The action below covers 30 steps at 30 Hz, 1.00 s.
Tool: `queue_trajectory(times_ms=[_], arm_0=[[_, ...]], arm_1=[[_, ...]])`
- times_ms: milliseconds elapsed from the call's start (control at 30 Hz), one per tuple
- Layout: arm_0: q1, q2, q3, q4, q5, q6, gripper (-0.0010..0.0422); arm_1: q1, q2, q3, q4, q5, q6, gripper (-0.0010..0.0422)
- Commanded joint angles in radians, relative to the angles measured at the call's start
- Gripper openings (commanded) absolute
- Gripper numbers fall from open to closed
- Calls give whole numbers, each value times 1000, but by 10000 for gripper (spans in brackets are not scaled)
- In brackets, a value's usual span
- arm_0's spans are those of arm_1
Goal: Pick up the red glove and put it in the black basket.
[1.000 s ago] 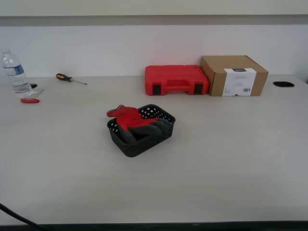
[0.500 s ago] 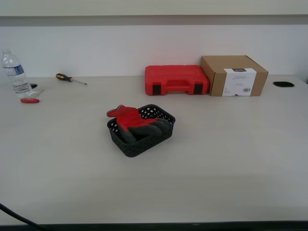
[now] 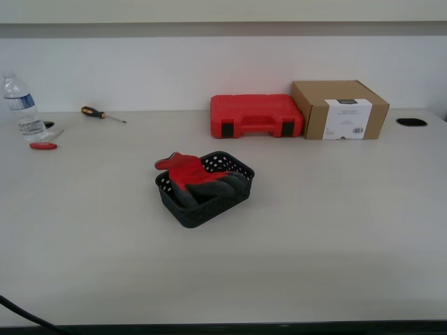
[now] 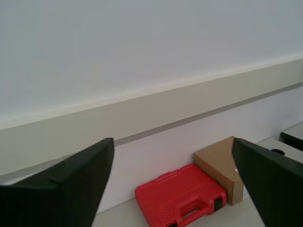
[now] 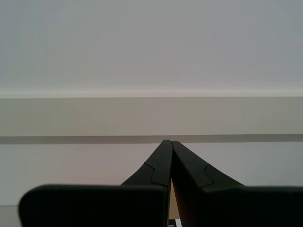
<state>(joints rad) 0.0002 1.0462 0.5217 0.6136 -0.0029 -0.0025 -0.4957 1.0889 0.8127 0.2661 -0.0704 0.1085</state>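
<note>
The red glove (image 3: 190, 174) lies in the black basket (image 3: 209, 204) at the middle of the table, its red cuff draped over the basket's rim toward the exterior view's left and its dark fingers inside. Neither arm shows in the exterior view. My first gripper (image 4: 173, 182) is open and empty, raised and facing the wall, with the red case below it. My second gripper (image 5: 170, 144) is shut with nothing between its tips, facing the wall. The glove and basket are out of both wrist views.
A red plastic tool case (image 3: 256, 116) and a cardboard box (image 3: 339, 109) stand at the back; both also show in the first wrist view (image 4: 180, 195). A water bottle (image 3: 19, 105), a screwdriver (image 3: 102, 114) and a small red-handled tool (image 3: 43, 145) lie at the exterior view's left.
</note>
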Motion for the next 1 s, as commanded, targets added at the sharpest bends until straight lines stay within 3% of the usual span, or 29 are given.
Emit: queue_trajectory(times_ms=[33,133,233,267,433,500,533,567,600,767,833,867,1000], arm_0=[[0,0,1,3,0,3,0],[0,0,1,3,0,3,0],[0,0,1,3,0,3,0],[0,0,1,3,0,3,0],[0,0,1,3,0,3,0],[0,0,1,3,0,3,0],[0,0,1,3,0,3,0],[0,0,1,3,0,3,0],[0,0,1,3,0,3,0],[0,0,1,3,0,3,0],[0,0,1,3,0,3,0],[0,0,1,3,0,3,0],[0,0,1,3,0,3,0]], arm_1=[[1,-9,1,5,-1,20,389],[1,-8,1,3,-1,20,243],[0,-8,1,4,-1,19,33],[0,-8,1,4,-1,16,-9],[0,-8,1,4,-1,3,132],[0,-8,1,4,-1,3,237],[0,-8,1,4,-1,3,344],[0,-8,1,4,-1,6,419],[0,-8,1,4,-1,8,388],[0,-8,1,4,-1,7,81],[0,-8,1,4,-1,1,-8],[0,-8,1,4,-1,-8,10],[-1,-8,1,4,-1,-8,173]])
